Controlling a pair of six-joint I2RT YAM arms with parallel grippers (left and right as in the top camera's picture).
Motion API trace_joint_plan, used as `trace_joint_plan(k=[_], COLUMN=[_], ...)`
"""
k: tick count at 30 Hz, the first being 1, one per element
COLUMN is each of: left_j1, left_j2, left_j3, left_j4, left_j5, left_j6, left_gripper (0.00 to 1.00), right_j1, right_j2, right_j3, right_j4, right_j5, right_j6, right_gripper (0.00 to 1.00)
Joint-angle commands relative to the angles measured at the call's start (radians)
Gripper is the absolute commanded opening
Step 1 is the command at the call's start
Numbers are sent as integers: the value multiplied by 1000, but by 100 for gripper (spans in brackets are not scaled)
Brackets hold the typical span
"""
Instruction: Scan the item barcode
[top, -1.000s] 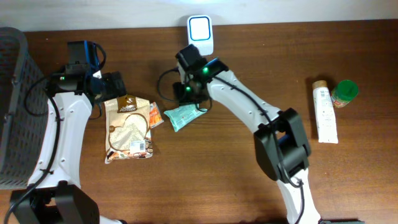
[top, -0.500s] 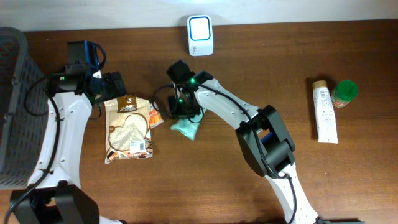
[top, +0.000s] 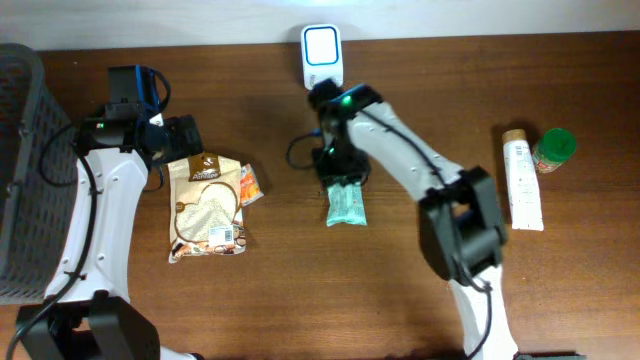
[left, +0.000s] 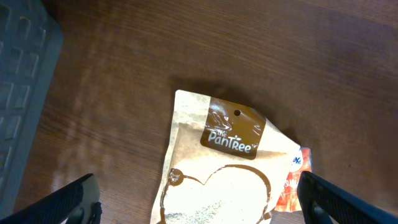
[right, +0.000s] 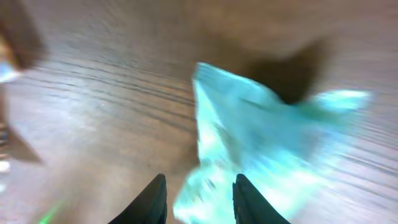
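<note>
A teal packet hangs in my right gripper, just below the white scanner at the table's back edge. In the right wrist view the teal packet is blurred, with its near edge between the two dark fingertips; the right gripper is shut on it. No barcode can be made out. My left gripper stands wide open over the top of a brown-and-white pouch. In the left wrist view that pouch lies below the left gripper, not touched.
A small orange packet lies against the pouch's right side. A dark mesh basket stands at the far left. At the right lie a white tube and a green-lidded jar.
My right arm has carried the teal packet from beside the orange packet rightwards to below the scanner. The left arm has not moved.
</note>
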Motion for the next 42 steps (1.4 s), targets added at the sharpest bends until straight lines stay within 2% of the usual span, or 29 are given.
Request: trace_joint_plan(k=[1,4,10,14,20,26,30,34,37,40,42], left_j1=[2,2,2,2,2,2,2,2,2,2,2], left_j2=[-4,-4,-4,-4,-4,-4,-4,-4,-4,-4,-4], left_j3=[14,14,14,14,14,14,14,14,14,14,14], left_j4=[2,2,2,2,2,2,2,2,2,2,2], left_j5=[-7,-7,-7,-7,-7,-7,-7,-7,-7,-7,-7], left_j6=[19,19,19,19,19,19,19,19,19,19,19], left_gripper=[99,99,99,99,99,99,99,99,99,99,99], right_j1=[-85,-143,-181,-169,-74,-33,-35,-53,-99,-153,-189], right_j2=[-147,-140,-72,-41,-18,-18,-18,-28,-54,-98,-149], right_j3=[27,19,-111,-160,-180,-180,-177,-97,10,70,72], right_j4=[-29,-43,19,72,174,300,330,245,82,-95,-150], right_j5=[92,98,153,149,142,-42,-92,-102,-151,-210,-218], right_j6=[-29,-29,-26,-32,-174,-285,-284,-278,-192,-187,-200], right_gripper=[30,30,30,30,30,30,30,31,33,34,34])
